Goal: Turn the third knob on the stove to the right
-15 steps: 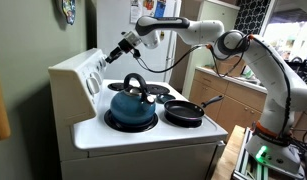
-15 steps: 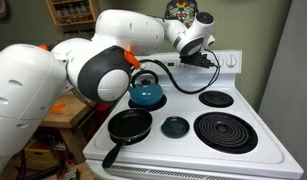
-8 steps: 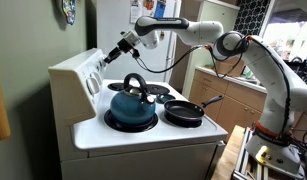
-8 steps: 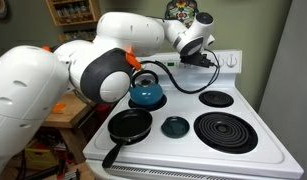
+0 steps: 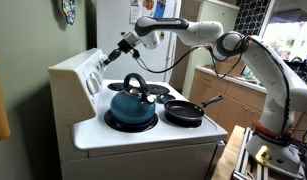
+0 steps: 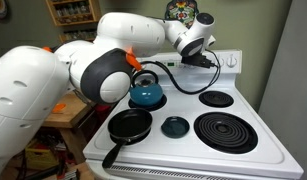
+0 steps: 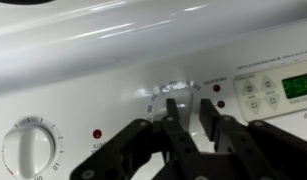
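Note:
The white stove [image 5: 153,138] has a raised back panel [image 5: 81,72] with knobs; it also shows in an exterior view [image 6: 188,152]. My gripper [image 5: 112,59] is pressed against that panel, and an exterior view shows the gripper [image 6: 191,63] at the panel's middle. In the wrist view the gripper [image 7: 190,106] has its two black fingers [image 7: 173,112] drawn in close on a white knob [image 7: 191,118], ringed by printed dial marks. Most of the knob is hidden by the fingers. Another knob [image 7: 28,150] sits at the lower left.
A blue kettle [image 5: 131,105] stands on a back burner and a black frying pan [image 5: 185,112] on the one in front of it. A small dark dish [image 6: 174,126] lies mid-stove. The control panel with buttons [image 7: 278,88] is right of the gripper. A wooden counter [image 5: 228,85] stands behind.
The arm has stayed at the back panel in both exterior views. No clear movement of the arm, kettle or pan shows.

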`<state>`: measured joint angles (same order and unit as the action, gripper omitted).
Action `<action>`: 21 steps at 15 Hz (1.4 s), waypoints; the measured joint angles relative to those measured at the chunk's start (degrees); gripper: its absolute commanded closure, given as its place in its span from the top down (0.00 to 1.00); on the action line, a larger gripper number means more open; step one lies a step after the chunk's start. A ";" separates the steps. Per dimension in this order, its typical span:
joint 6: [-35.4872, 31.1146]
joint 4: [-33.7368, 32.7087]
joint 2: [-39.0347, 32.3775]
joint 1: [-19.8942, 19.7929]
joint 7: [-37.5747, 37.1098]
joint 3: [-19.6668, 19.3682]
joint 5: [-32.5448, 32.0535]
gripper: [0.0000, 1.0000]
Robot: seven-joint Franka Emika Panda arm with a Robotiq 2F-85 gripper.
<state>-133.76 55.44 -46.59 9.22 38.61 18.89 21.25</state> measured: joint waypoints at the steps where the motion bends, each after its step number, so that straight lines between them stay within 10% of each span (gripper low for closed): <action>1: 0.00 0.00 -0.01 -0.02 0.00 -0.02 0.00 0.13; 3: -0.01 -0.02 -0.01 -0.03 0.00 -0.22 -0.07 0.00; 21: 0.69 0.08 -1.78 -3.74 -4.79 3.52 9.91 0.16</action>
<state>-133.07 55.52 -48.37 5.47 33.83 22.41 31.16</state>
